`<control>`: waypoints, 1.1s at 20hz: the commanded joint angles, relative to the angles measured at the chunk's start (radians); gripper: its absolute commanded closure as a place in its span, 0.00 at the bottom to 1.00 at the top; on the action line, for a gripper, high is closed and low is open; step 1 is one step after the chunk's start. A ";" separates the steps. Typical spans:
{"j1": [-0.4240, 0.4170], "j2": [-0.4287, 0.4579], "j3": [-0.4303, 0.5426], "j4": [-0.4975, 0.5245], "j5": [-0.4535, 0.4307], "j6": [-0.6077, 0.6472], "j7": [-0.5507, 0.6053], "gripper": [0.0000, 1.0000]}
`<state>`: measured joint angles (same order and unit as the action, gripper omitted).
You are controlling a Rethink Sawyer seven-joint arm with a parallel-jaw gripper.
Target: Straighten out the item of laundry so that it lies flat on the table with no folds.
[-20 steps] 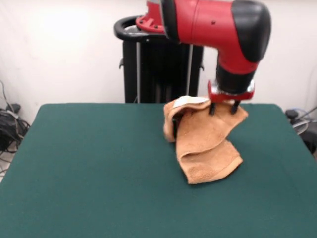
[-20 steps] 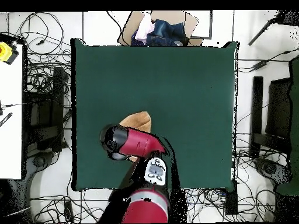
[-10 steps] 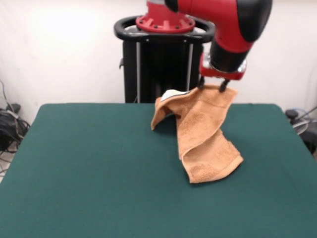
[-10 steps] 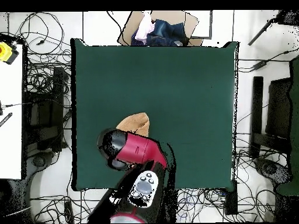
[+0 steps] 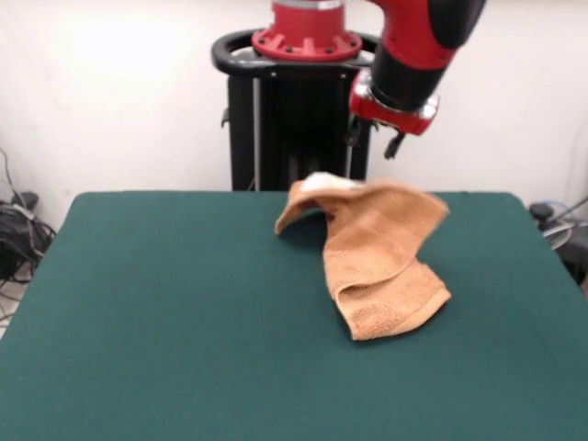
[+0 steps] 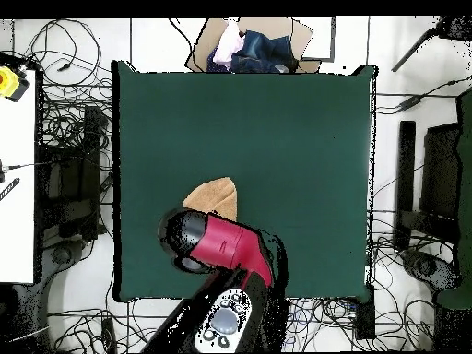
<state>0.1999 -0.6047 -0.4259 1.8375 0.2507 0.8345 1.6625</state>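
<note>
Clearly, the towel (image 5: 377, 262) is left crumpled and folded on the table (image 5: 165, 312), unheld beneath the gripper (image 5: 374, 144), whose fingers are parted.

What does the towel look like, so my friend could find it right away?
Look at the big dark green table. Toward its far side, just below the red arm's pincer, sits the towel. It is the only orange-tan thing there, fuzzy and crumpled, with folds, not flat.

In the overhead view the arm (image 6: 217, 247) covers the gripper and most of the towel (image 6: 214, 194), and in the front view the towel's raised top edge is blurred.
</note>
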 commanded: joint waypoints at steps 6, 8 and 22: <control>-0.019 -0.008 -0.019 -0.013 -0.038 -0.013 0.206 0.00; -0.020 -0.014 -0.012 -0.004 -0.033 -0.014 0.197 0.00; -0.081 -0.039 0.100 0.114 0.116 -0.242 0.241 0.00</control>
<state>0.1574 -0.6303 -0.4565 1.8487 0.2657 0.8050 1.6625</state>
